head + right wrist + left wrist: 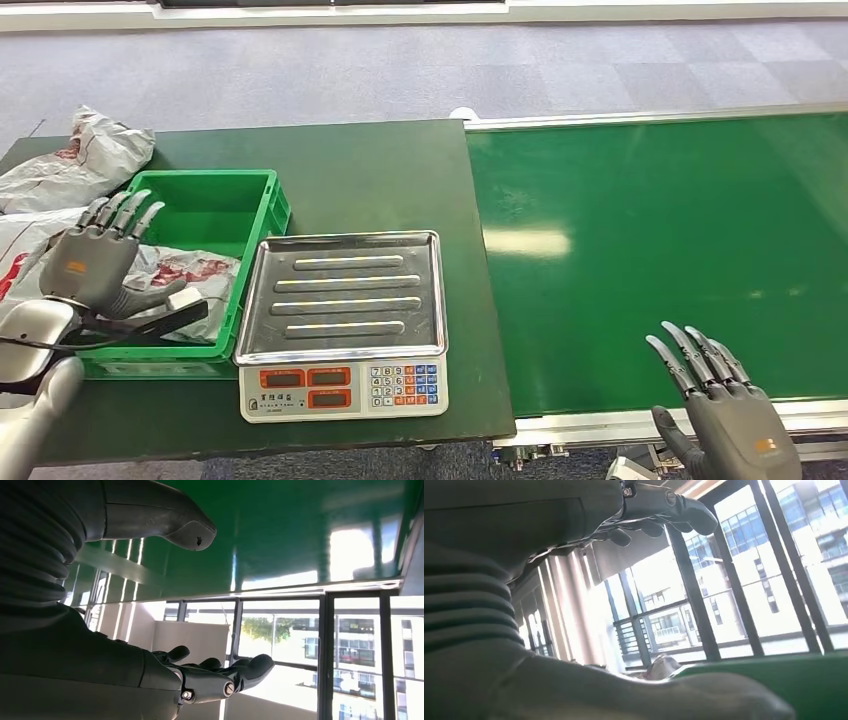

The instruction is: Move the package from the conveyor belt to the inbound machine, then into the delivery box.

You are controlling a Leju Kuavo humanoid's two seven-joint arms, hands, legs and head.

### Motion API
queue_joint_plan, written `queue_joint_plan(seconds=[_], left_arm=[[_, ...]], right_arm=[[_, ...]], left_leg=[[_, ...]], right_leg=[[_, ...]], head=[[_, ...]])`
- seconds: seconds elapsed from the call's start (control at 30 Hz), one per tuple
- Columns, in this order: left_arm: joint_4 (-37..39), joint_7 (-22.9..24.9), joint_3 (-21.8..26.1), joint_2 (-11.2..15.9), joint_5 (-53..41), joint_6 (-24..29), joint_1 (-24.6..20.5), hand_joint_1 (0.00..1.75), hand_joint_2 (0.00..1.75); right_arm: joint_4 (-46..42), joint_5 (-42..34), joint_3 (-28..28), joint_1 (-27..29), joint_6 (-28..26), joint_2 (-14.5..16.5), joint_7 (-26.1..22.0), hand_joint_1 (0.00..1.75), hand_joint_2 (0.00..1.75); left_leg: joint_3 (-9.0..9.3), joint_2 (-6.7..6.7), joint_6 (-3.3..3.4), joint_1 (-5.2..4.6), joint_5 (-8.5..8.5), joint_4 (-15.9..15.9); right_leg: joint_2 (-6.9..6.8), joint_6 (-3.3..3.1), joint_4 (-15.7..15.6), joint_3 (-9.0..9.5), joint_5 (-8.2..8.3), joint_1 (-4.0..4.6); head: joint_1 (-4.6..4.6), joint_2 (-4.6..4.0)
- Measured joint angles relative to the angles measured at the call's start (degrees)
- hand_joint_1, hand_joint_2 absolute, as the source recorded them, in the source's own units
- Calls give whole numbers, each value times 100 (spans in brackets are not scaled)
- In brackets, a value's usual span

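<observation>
A grey plastic package (185,270) with red print lies inside the green delivery box (215,205) on the dark table. My left hand (100,262) hovers over the box's near left corner, fingers spread and holding nothing. The scale with its steel tray (345,295) stands empty right of the box. The green conveyor belt (660,250) carries no package. My right hand (725,415) hangs open over the belt's near edge, fingers spread. In the wrist views my left hand's fingers (664,505) and my right hand's fingers (220,672) grasp nothing.
More grey packages (75,160) lie on the table left of and behind the box. The scale's keypad (345,388) faces me at the table's front. Grey carpet runs beyond the table and belt. Windows show in both wrist views.
</observation>
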Motion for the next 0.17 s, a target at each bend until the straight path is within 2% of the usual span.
queue_joint_plan(seconds=[0.17], left_arm=[[-318, -31, 23, 0, 662, 137, -382, 0, 0]], right_arm=[[-10, -61, -22, -49, 3, 4, -24, 0, 175]], left_leg=[[0, -3, -1, 2, 1, 0]], right_leg=[[-1, -1, 0, 3, 1, 0]], head=[[0, 0]])
